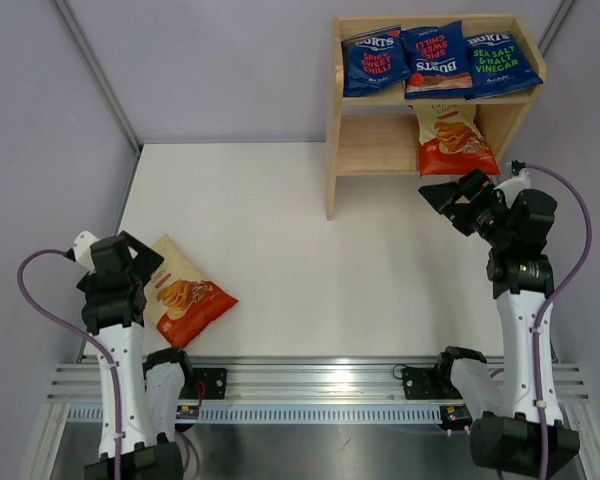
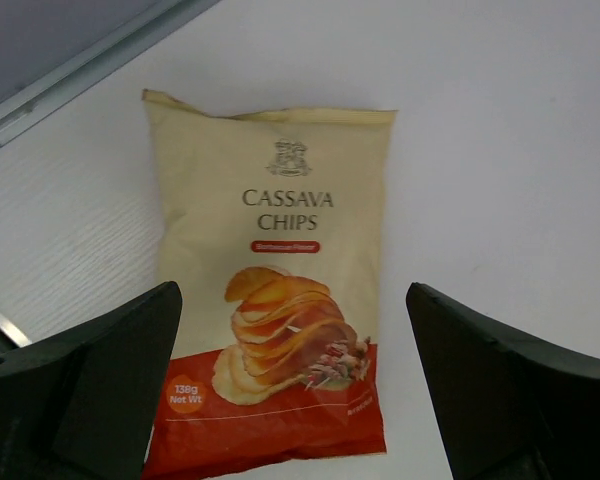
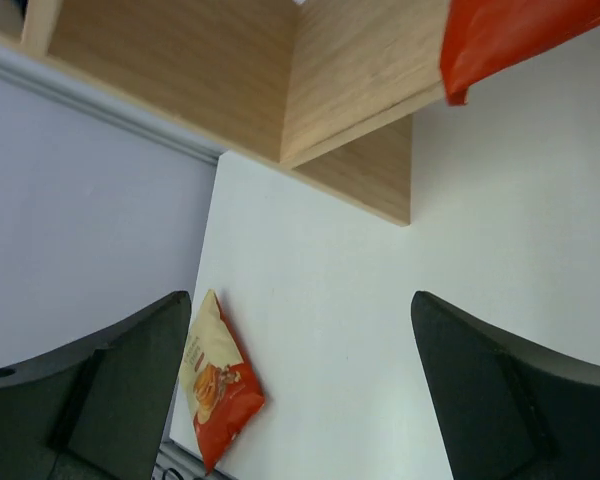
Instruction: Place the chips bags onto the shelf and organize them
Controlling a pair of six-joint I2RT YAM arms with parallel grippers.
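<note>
Three dark blue Burts bags [image 1: 438, 60] lie side by side on the top tier of the wooden shelf [image 1: 332, 150]. A cream and red cassava chips bag [image 1: 454, 138] sits on the lower tier, its red end hanging over the front edge [image 3: 510, 35]. A second cassava chips bag [image 1: 185, 293] lies flat on the white table at front left, also in the left wrist view [image 2: 275, 300] and the right wrist view [image 3: 218, 385]. My left gripper [image 1: 140, 262] is open and empty well above the table, by that bag's cream end [image 2: 292, 400]. My right gripper [image 1: 448, 200] is open and empty in front of the shelf.
The shelf stands at the table's back right against the grey wall. A metal rail [image 1: 310, 385] runs along the near edge between the arm bases. Grey walls close in the left side [image 1: 40, 150].
</note>
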